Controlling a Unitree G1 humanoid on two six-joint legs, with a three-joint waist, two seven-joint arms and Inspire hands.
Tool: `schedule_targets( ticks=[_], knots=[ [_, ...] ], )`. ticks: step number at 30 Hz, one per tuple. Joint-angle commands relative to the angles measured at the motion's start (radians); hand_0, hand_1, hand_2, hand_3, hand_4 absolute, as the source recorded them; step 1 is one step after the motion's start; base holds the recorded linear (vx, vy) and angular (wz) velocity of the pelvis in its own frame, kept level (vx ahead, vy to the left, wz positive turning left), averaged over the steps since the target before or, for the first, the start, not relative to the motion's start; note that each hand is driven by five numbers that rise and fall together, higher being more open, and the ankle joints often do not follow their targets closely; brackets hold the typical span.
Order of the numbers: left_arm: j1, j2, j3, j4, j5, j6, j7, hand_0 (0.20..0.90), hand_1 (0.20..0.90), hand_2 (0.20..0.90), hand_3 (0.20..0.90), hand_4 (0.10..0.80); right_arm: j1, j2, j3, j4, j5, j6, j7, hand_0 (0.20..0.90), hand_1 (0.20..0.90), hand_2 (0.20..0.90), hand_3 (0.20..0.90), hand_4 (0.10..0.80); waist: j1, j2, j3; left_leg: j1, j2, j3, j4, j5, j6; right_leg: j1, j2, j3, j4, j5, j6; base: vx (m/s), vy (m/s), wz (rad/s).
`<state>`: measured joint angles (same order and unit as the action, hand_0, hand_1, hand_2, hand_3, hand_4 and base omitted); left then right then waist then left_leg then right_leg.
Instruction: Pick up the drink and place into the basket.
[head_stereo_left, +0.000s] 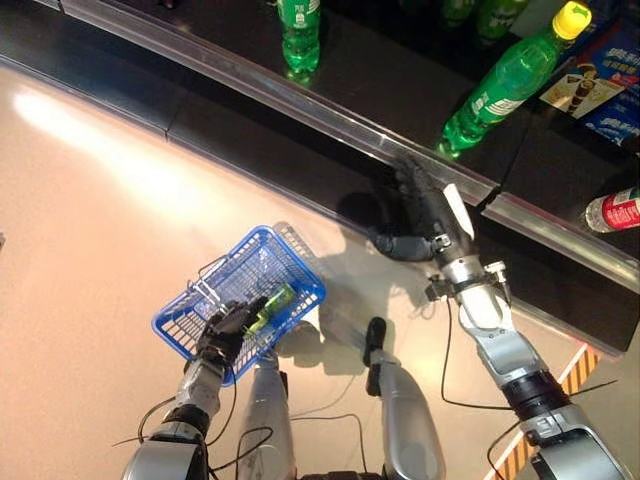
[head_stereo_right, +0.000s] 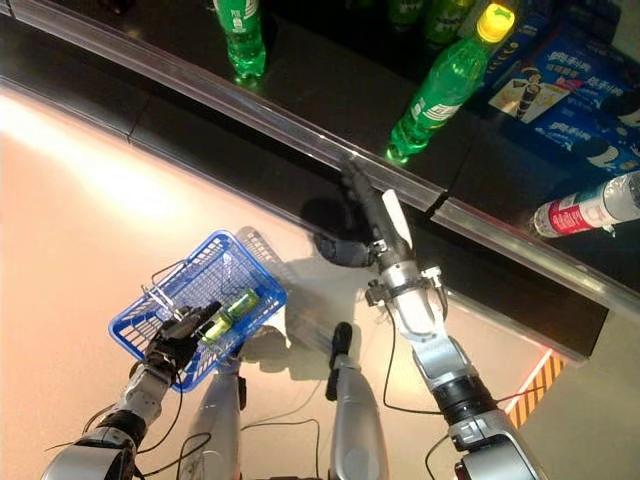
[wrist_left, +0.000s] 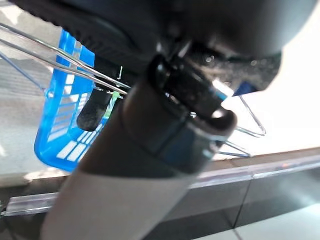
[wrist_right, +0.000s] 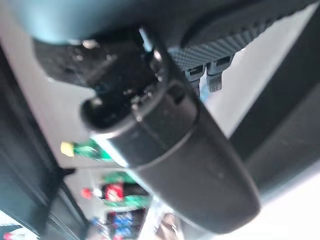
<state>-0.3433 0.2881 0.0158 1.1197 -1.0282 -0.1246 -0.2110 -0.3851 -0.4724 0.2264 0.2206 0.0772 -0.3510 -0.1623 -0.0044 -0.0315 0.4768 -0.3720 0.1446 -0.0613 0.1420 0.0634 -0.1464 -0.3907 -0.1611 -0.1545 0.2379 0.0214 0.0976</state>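
Right hand (head_stereo_left: 432, 215): fingers straight, together, holding nothing, stretched toward the metal front rail of the shelf (head_stereo_left: 300, 100). Tips just short of that rail, below the nearest green bottle (head_stereo_left: 510, 80).

Beyond the tips, on the shelf past the rail: that green bottle with its yellow cap, base near the rail, long axis slanting up and away from the rail toward the hand's outer side. Straight ahead of the fingers and a little outward, apart from them, the rail between. Judged the drink to take, being closest to the free hand.

Farther along the shelf from the rail: a second green bottle (head_stereo_left: 298, 35) off toward the left side, a red-labelled bottle (head_stereo_left: 612, 210) standing upright toward the right, blue boxes (head_stereo_left: 600, 85) behind the near bottle.

Left hand (head_stereo_left: 225, 330): fingers curled round the wire handle of the blue basket (head_stereo_left: 215, 280), held low over the floor, well apart from the rail. A green drink (head_stereo_left: 272, 305) lying in the basket by the left fingers already.

Right hand far nearer the shelf bottle than the left; reach over the rail needed, fingers likely best closed across the slanted body.
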Motion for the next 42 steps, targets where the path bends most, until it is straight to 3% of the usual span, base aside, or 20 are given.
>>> schedule_targets(
  ticks=[1, 15, 30, 42],
  knots=[
    [0.119, 0.012, 0.023, 0.004, -0.04, -0.062, -0.069, 0.3, 0.3, 0.3, 0.2, 0.1, 0.019, 0.013, -0.108, -0.13, 0.068, -0.156, -0.068, 0.9, 0.9, 0.9, 0.9, 0.8, -0.012, 0.012, -0.087, -0.008, 0.005, 0.006, 0.04, -0.038, 0.066, 0.029, -0.039, 0.068, -0.015, -0.034, 0.007, 0.077, 0.06, 0.0],
    [0.163, -0.004, 0.027, -0.007, -0.015, -0.054, -0.08, 0.3, 0.3, 0.3, 0.2, 0.1, 0.094, 0.049, -0.238, -0.081, 0.189, -0.224, -0.111, 0.9, 0.9, 0.9, 0.9, 0.8, -0.015, 0.035, -0.084, 0.024, 0.007, 0.023, 0.053, -0.051, 0.065, 0.076, -0.061, 0.037, -0.019, -0.045, 0.006, 0.056, 0.011, 0.01],
    [0.151, -0.007, 0.003, -0.022, -0.021, -0.051, -0.07, 0.3, 0.3, 0.3, 0.2, 0.1, 0.087, 0.045, -0.241, -0.02, 0.175, -0.2, -0.152, 0.9, 0.9, 0.9, 0.9, 0.8, -0.024, 0.042, -0.064, 0.041, 0.007, 0.038, 0.03, -0.04, 0.068, 0.091, -0.057, 0.033, -0.039, -0.034, 0.004, 0.0, 0.0, 0.0],
    [0.135, 0.009, 0.002, -0.01, -0.025, -0.038, -0.073, 0.3, 0.3, 0.3, 0.2, 0.1, -0.003, -0.012, -0.271, 0.02, 0.195, -0.178, -0.174, 0.9, 0.9, 0.9, 0.9, 0.8, -0.015, 0.052, -0.059, 0.051, 0.003, 0.04, 0.006, -0.032, 0.066, 0.101, -0.058, 0.021, -0.052, -0.03, 0.004, 0.0, 0.0, 0.0]
  ],
)
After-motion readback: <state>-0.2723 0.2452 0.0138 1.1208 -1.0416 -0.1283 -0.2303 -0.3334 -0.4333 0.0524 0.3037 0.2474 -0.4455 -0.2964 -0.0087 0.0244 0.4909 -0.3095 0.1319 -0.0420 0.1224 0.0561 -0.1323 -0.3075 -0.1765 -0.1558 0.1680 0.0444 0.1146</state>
